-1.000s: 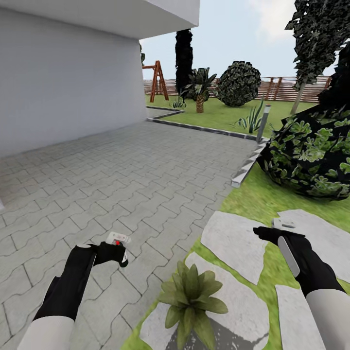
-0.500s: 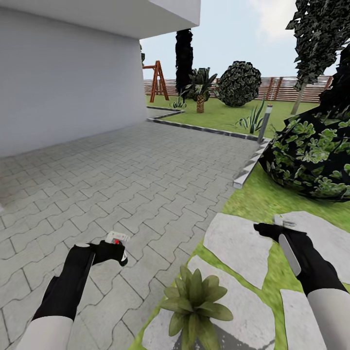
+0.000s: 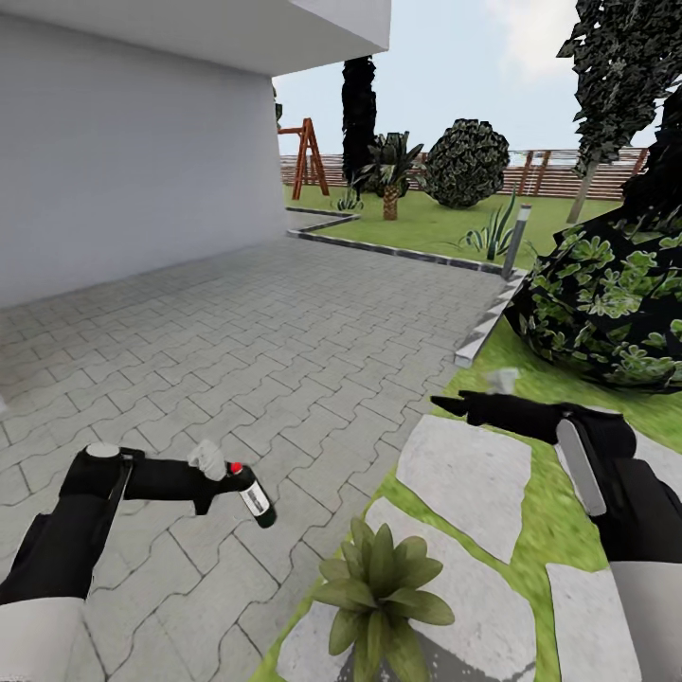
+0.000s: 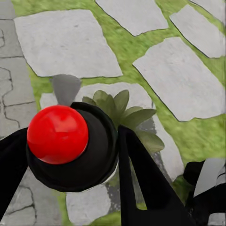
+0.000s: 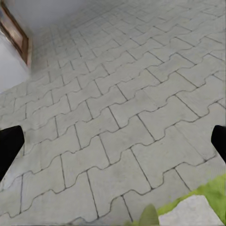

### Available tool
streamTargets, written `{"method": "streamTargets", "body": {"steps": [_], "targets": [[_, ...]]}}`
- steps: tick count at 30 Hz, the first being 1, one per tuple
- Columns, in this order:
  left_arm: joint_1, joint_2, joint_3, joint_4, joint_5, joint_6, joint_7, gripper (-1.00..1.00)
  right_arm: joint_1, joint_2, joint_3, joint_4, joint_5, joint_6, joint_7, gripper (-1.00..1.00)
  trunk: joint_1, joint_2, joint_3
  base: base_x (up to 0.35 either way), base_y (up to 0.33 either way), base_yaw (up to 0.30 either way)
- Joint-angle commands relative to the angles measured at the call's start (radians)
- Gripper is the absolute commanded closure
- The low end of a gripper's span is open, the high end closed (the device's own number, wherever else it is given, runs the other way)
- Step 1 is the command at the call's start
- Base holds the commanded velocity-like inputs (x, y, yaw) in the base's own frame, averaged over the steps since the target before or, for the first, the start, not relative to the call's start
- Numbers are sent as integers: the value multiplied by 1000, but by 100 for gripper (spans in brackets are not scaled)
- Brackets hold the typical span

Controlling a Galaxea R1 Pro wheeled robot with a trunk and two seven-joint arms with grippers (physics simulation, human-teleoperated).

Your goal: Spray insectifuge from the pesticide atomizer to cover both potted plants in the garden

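Observation:
My left gripper [image 3: 220, 478] is shut on the pesticide atomizer [image 3: 252, 495], a dark bottle with a white label and a red cap. It is held low over the grey paving and tilted toward the potted plant [image 3: 379, 578], a light-green rosette on a stepping stone. In the left wrist view the atomizer [image 4: 89, 157] sits between the black fingers [image 4: 141, 183], with the plant [image 4: 123, 113] just beyond it. My right gripper [image 3: 457, 405] hovers open above the lawn's edge; its view [image 5: 113, 141] shows paving between its spread fingers. A second potted plant is out of view.
Grey stepping stones [image 3: 464, 474] lie in the lawn on the right. A big dark bush [image 3: 606, 303] stands ahead on the right with a grey bollard [image 3: 514, 239] behind it. A white house wall [image 3: 123, 152] rises on the left. Fence, palm and swing frame [image 3: 305, 156] are far back.
My left arm swung out to the left and turned the atomizer, so its bottle now points toward the plant. My right arm reached forward and to the left, off the stepping stone.

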Motion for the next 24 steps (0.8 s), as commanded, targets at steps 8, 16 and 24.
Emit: {"method": "streamTargets", "body": {"steps": [8, 16, 24], "targets": [[-17, 22, -220, -3, -11, -71, -26, 100, -36, 2, 133, -2, 21, 4, 336, -100, 0, 0, -1, 0, 0, 0], [-107, 23, -468, 4, -16, -51, -26, 100, -37, 17, 338, -2, 293, 2, 370, -100, 0, 0, -1, 0, 0, 0], [-138, 50, -603, 7, -17, -19, -26, 100, -37, 16, 344, -1, 302, 2, 369, -100, 0, 0, -1, 0, 0, 0]]}}
